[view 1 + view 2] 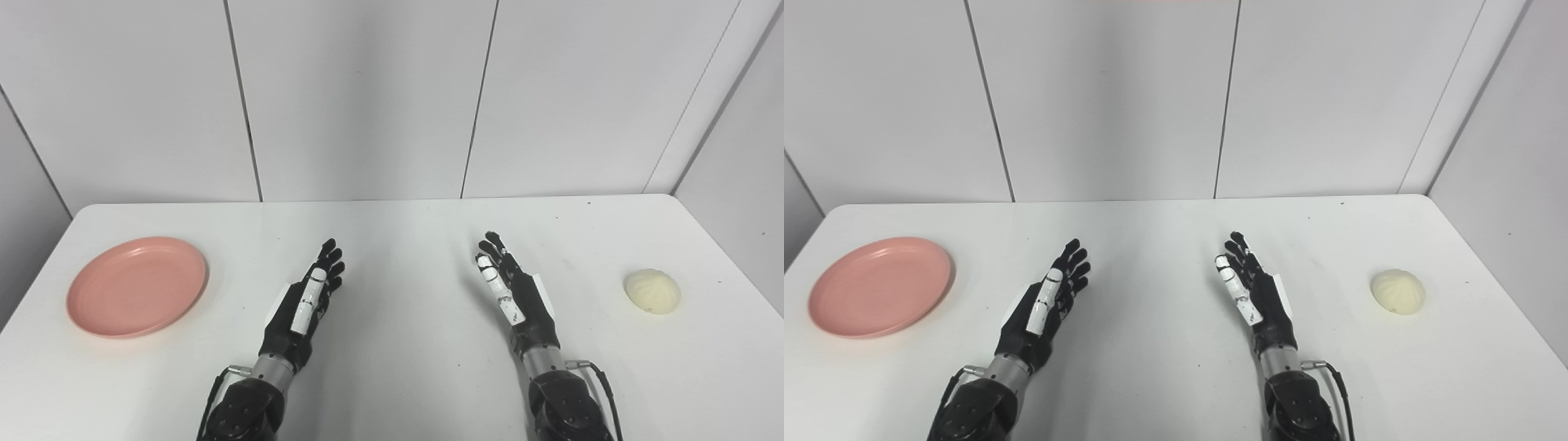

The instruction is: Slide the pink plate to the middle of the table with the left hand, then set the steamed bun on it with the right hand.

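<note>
Both forearms are cut off by the bottom edge, so the rest of the arms is not seen. The table [392,380] is cropped at the bottom and lower corners, its near edge out of view. The palm of the left hand [304,303] and of the right hand [514,294] are seen edge-on; inner surfaces are hidden.

A white table [392,380] with rounded far corners fills the lower half of the view, its surface flecked with a few tiny dark specks. Behind it stands a white panelled wall [361,98], split by thin dark seams.
</note>
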Controlling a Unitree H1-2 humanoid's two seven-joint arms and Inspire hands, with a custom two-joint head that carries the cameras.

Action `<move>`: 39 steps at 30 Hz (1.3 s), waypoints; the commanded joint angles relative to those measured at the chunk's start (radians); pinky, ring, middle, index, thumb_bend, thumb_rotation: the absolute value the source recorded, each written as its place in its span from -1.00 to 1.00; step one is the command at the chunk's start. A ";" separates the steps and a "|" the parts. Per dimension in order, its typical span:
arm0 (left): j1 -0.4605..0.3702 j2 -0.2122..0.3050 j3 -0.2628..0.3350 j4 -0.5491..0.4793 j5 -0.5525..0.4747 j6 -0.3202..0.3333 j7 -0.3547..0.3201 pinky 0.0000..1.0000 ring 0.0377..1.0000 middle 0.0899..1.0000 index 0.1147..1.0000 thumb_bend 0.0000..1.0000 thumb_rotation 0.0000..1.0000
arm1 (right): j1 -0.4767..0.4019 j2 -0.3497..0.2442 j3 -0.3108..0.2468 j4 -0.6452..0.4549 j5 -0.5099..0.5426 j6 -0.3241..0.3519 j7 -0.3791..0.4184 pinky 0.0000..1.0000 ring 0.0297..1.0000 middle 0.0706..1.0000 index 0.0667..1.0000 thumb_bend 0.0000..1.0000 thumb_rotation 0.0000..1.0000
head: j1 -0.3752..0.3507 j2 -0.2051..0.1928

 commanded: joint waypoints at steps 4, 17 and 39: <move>-0.003 0.001 -0.003 0.008 0.003 0.018 -0.001 1.00 0.97 0.99 0.99 -0.02 1.00 | -0.025 -0.003 -0.003 -0.032 -0.003 -0.013 0.001 0.92 0.76 0.80 0.83 0.24 0.59 | 0.001 -0.002; -0.016 -0.020 -0.019 0.094 0.035 -0.062 0.027 0.95 0.94 0.95 0.95 -0.03 1.00 | -0.013 -0.040 -0.015 -0.007 0.016 -0.047 0.023 0.90 0.74 0.80 0.84 0.12 0.63 | 0.188 -0.071; -0.171 -0.072 0.112 0.262 0.033 -0.224 0.203 0.95 0.95 0.94 0.93 0.09 1.00 | -0.021 -0.095 -0.063 0.124 0.098 -0.148 0.099 1.00 0.83 0.87 0.92 -0.06 0.69 | 0.428 -0.207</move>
